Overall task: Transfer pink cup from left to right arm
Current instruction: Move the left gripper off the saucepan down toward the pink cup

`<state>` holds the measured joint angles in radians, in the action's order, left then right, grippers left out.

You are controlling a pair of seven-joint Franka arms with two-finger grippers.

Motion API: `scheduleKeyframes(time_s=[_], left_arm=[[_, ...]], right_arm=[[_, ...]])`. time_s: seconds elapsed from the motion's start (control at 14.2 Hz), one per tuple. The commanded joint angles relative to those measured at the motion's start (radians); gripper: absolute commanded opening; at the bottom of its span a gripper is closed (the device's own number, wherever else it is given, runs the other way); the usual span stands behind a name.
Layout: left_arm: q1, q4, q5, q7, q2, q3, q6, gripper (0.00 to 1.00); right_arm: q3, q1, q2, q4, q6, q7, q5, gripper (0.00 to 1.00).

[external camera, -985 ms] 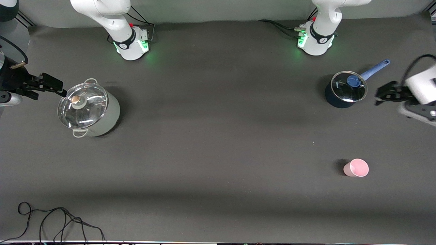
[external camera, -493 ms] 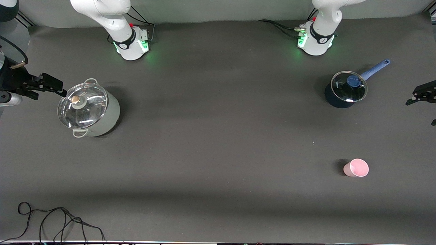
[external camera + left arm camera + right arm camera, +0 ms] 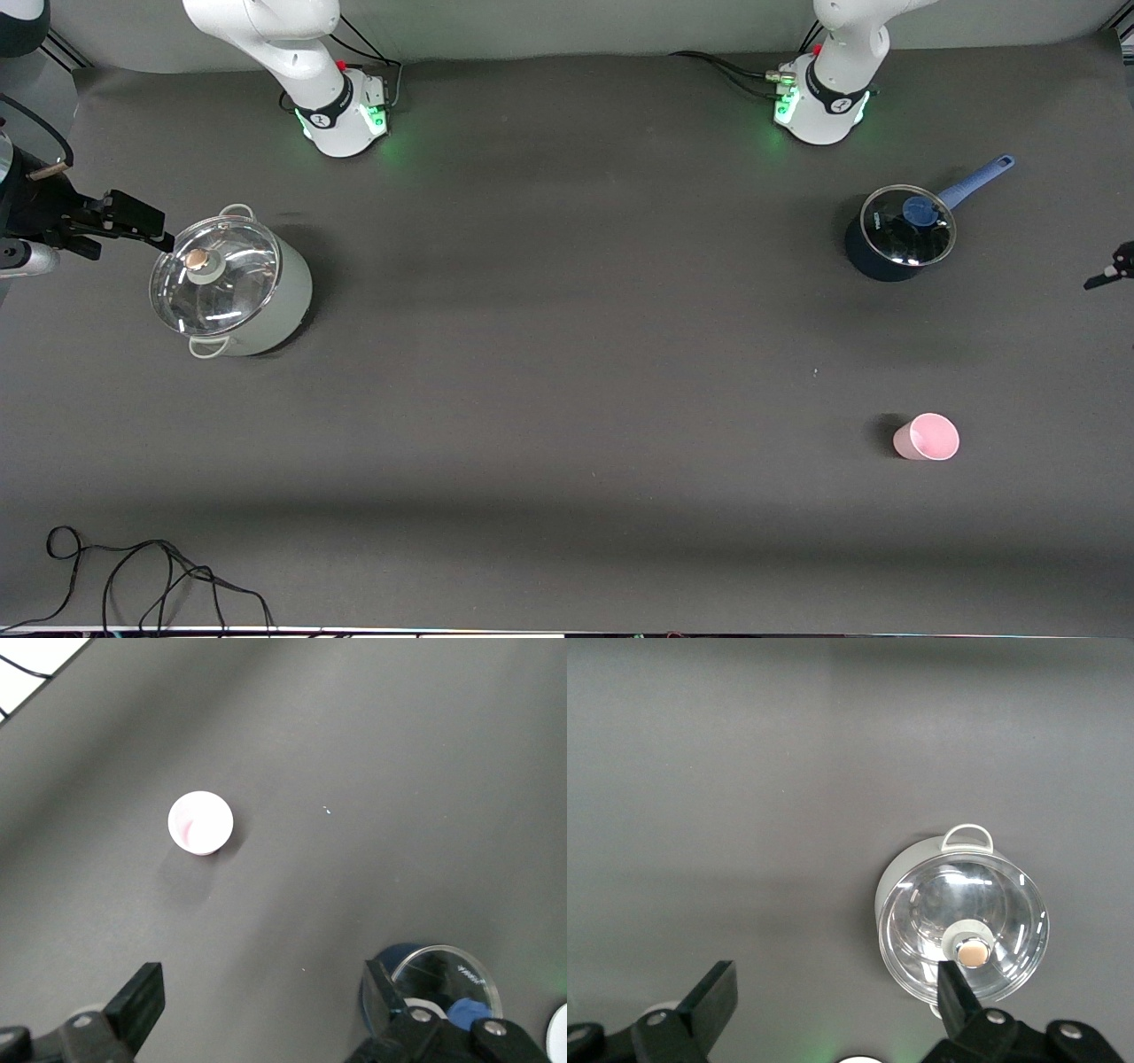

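Note:
The pink cup (image 3: 926, 437) stands upright on the dark table near the left arm's end, nearer to the front camera than the blue saucepan. It also shows in the left wrist view (image 3: 201, 822). My left gripper (image 3: 263, 999) is open and empty, high above the table between the cup and the saucepan; in the front view only a fingertip (image 3: 1112, 270) shows at the edge. My right gripper (image 3: 133, 221) is open and empty, held in the air beside the grey pot; its wrist view (image 3: 833, 992) shows nothing between the fingers.
A blue saucepan (image 3: 897, 235) with a glass lid and blue handle stands near the left arm's base (image 3: 434, 979). A grey-green pot (image 3: 232, 285) with a glass lid stands at the right arm's end (image 3: 961, 926). A black cable (image 3: 151, 576) lies at the table's near corner.
My left gripper has moved toward the left arm's end of the table and almost out of the front view. The cup, the pots and the right arm have not moved.

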<state>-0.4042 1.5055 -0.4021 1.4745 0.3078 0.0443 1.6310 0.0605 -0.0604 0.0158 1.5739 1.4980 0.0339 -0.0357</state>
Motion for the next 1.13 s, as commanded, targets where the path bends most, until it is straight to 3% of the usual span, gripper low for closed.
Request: scheduleKeyframes(time_s=[0.0,0.49,0.7,1.06], left_arm=[[-0.083,-0.021,-0.133,0.227,0.126,-0.009,0.035,1.0],[-0.17,-0.013,-0.551,0.728,0.414,-0.009,0.081,1.0],[-0.168,0.054,-0.708,0.852,0.471,-0.012,0.156,1.0],[-0.153,0.059,-0.923,1.027,0.591,-0.017,0.188,1.0]], right_arm=[[-0.002,0.004,0.001,-0.002,-0.005,-0.005,0.005,1.0],[-0.002,0.004,0.004,0.005,-0.005,-0.002,0.005,1.0],[-0.002,0.004,0.006,0.005,-0.005,-0.002,0.005,1.0],[-0.004,0.004,0.006,0.005,-0.005,0.0,0.005,1.0]])
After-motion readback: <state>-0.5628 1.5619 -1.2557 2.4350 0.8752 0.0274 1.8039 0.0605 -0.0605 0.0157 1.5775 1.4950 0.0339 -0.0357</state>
